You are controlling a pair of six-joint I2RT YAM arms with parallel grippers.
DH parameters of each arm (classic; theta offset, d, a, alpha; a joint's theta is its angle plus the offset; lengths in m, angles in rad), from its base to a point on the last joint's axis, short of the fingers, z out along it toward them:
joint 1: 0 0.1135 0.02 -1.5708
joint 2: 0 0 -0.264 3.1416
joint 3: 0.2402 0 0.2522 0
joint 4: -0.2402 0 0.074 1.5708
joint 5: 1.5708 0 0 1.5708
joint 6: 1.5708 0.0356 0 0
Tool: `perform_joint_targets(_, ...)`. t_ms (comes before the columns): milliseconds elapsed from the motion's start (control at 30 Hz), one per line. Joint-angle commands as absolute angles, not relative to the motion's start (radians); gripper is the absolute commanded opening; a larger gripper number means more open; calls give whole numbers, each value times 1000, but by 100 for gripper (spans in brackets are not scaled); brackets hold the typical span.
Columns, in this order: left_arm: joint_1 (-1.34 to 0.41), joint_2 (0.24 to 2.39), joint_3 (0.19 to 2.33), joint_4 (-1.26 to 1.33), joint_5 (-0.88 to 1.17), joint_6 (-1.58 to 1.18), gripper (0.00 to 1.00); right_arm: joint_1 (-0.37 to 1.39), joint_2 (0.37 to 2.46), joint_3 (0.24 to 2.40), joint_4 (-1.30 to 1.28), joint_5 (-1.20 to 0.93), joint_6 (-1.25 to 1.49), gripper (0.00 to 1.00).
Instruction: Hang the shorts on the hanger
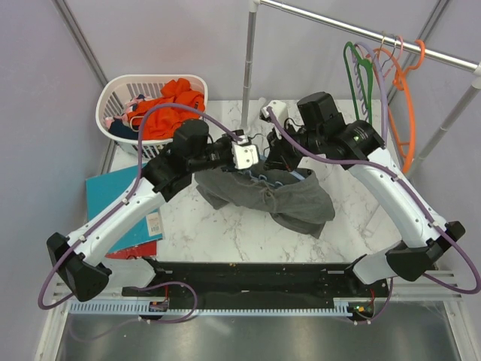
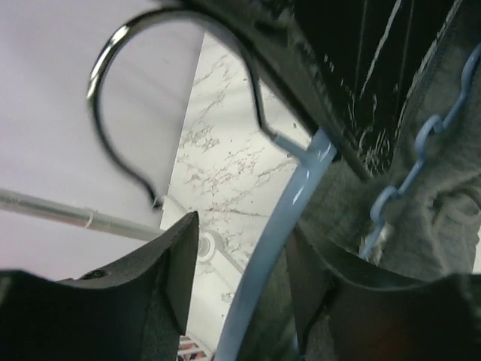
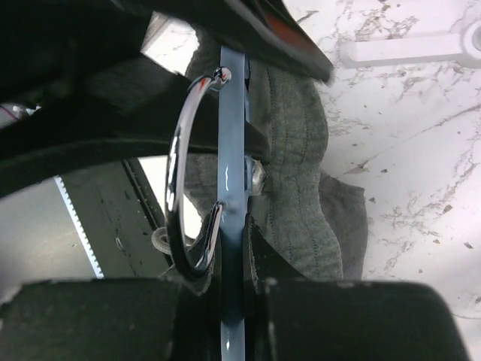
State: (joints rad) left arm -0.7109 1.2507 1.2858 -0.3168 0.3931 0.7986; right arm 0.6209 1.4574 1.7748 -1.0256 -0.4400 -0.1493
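The dark grey shorts [image 1: 270, 197] hang from the hanger above the marble table between the two arms. The light-blue hanger [image 1: 264, 179] is partly in them, mostly hidden from above. My right gripper [image 1: 279, 159] is shut on the hanger's blue neck [image 3: 233, 188] just below the metal hook [image 3: 179, 173], with the shorts [image 3: 301, 188] behind it. My left gripper [image 1: 252, 167] is open. One blue hanger arm [image 2: 263, 286] runs between its fingers [image 2: 176, 271], close to the right one. The wavy lower bar [image 2: 409, 165] rests against the shorts [image 2: 443, 195].
A white laundry basket [image 1: 113, 98] holding an orange garment [image 1: 169, 101] stands at the back left. A teal folder [image 1: 113, 199] lies at the left. A metal rail [image 1: 361, 31] at the back right carries green [image 1: 353, 75], lavender [image 1: 382, 90] and orange hangers [image 1: 406, 113].
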Motion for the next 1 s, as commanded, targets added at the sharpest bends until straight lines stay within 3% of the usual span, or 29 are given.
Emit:
perform_joint_targets(0,-767,1276,1332,-239,362,896,50,644,1404,1775,-950,-476,-133,0)
perform_joint_targets(33,-778,1278,1330,-238,354,900,45,644,1402,1775,-946,-477,-133,0)
perform_joint_targets(67,-779,1279,1324,-236,350,893,28,646,1399,1776,-945,-476,-133,0)
perform_joint_targets(100,-779,1278,1318,-227,338,890,19,646,1394,1779,-951,-476,-135,0)
perform_joint_targets(167,-775,1269,1287,-206,298,879,4,646,1387,1778,-963,-476,-146,3)
perform_joint_targets(200,-769,1246,1273,-183,298,873,2,646,1381,1776,-988,-462,-150,9)
perform_joint_targets(233,-753,1232,1258,-164,301,871,2,646,1375,1772,-1003,-451,-156,18)
perform_joint_targets(333,-741,1164,1184,-91,301,879,2,646,1335,1721,-1042,-378,-175,26)
perform_joint_targets(800,-727,1106,1062,73,179,953,2,644,1206,1623,-1176,-301,-193,29)
perform_joint_targets(900,-719,1083,1035,107,244,971,2,644,1192,1632,-1174,-349,-204,47)
perform_joint_targets(933,-719,1077,1026,121,267,977,2,643,1193,1658,-1166,-369,-204,62)
perform_joint_targets(967,-719,1066,1003,138,328,982,2,643,1195,1673,-1160,-391,-203,67)
